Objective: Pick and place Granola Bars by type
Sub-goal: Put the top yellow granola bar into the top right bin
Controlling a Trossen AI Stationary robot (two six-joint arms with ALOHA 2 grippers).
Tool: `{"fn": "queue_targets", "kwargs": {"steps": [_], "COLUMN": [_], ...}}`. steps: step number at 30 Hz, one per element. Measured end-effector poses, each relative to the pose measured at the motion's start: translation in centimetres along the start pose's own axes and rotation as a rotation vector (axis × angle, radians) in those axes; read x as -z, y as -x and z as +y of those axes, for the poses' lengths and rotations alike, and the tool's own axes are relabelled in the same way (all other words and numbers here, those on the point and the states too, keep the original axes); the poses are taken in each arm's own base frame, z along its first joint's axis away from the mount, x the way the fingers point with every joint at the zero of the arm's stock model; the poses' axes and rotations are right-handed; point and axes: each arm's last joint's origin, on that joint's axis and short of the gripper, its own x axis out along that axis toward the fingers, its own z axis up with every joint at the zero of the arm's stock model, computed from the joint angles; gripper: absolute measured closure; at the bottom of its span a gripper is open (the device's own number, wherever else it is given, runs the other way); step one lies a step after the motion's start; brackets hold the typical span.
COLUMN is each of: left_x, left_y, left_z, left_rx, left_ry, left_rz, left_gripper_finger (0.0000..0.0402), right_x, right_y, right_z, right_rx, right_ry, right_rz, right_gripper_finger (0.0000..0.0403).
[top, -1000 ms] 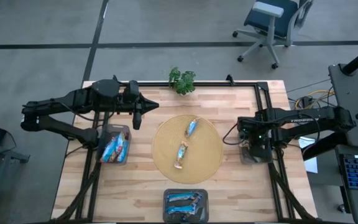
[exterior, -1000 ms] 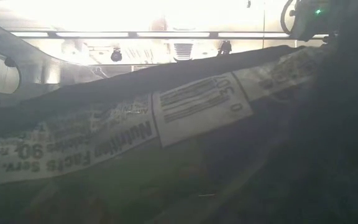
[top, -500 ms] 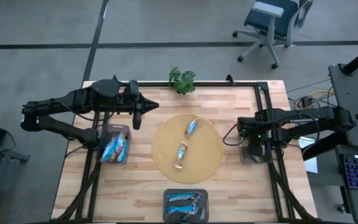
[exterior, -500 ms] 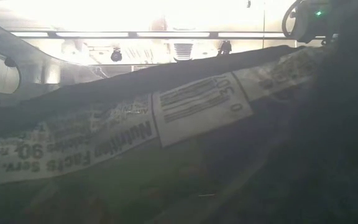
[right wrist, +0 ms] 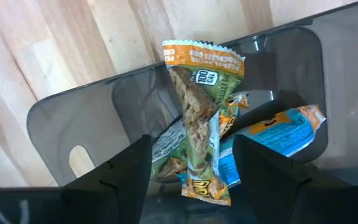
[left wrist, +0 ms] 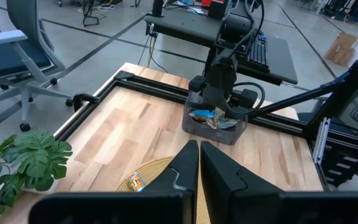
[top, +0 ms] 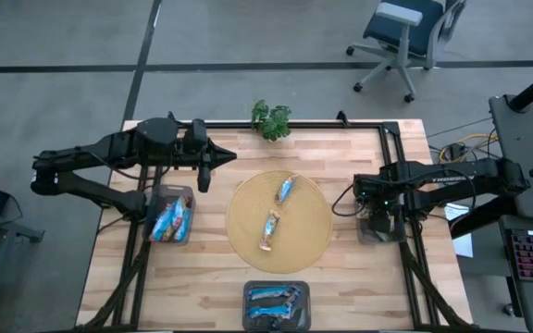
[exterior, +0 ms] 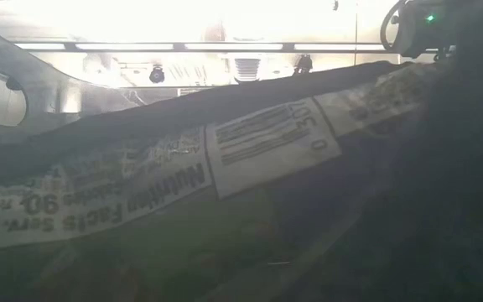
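Two granola bars lie on the round tan mat (top: 278, 220): a blue one (top: 286, 190) and a tan one (top: 269, 231). My right gripper (right wrist: 191, 168) is open over the grey bin (right wrist: 61, 118) by the table's right edge. Its fingers stand on either side of a green-and-orange bar (right wrist: 199, 118) leaning in that bin, next to a blue bar (right wrist: 272, 138). My left gripper (top: 229, 157) is shut and hovers left of the mat, pointing toward the right bin (left wrist: 216, 124). More bars fill the left bin (top: 171, 218) and the near bin (top: 276, 302).
A small potted plant (top: 271, 119) stands at the table's far edge. A black rail frame (top: 391, 139) runs round the tabletop. In the low view a bar wrapper with printed nutrition text (exterior: 258, 143) blocks almost everything. An office chair (top: 405, 37) stands beyond the table.
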Motion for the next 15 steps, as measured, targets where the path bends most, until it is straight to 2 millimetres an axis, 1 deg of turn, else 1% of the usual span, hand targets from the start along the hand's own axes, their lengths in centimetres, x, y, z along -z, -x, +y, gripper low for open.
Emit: {"fn": "queue_targets", "kwargs": {"steps": [4,9,15], "left_x": [0.0,0.0,0.0], "left_y": [0.0,0.0,0.0], "left_z": [0.0,0.0,0.1], "left_rx": [-0.001,-0.002,-0.004], "left_ry": [0.001,0.001,0.001], "left_rz": [0.000,0.000,0.000], "left_gripper_finger": [0.0401,0.0401,0.0401], "right_x": [-0.1,-0.5,-0.3], "right_y": [0.5,1.8,2.0], "right_z": [0.2,0.6,0.3], "right_rx": [-0.023,-0.050,0.039], "right_ry": [-0.013,-0.013,-0.013], "right_rz": [0.000,-0.044,-0.043], "right_gripper_finger": [0.0188,0.0189,0.0207]}}
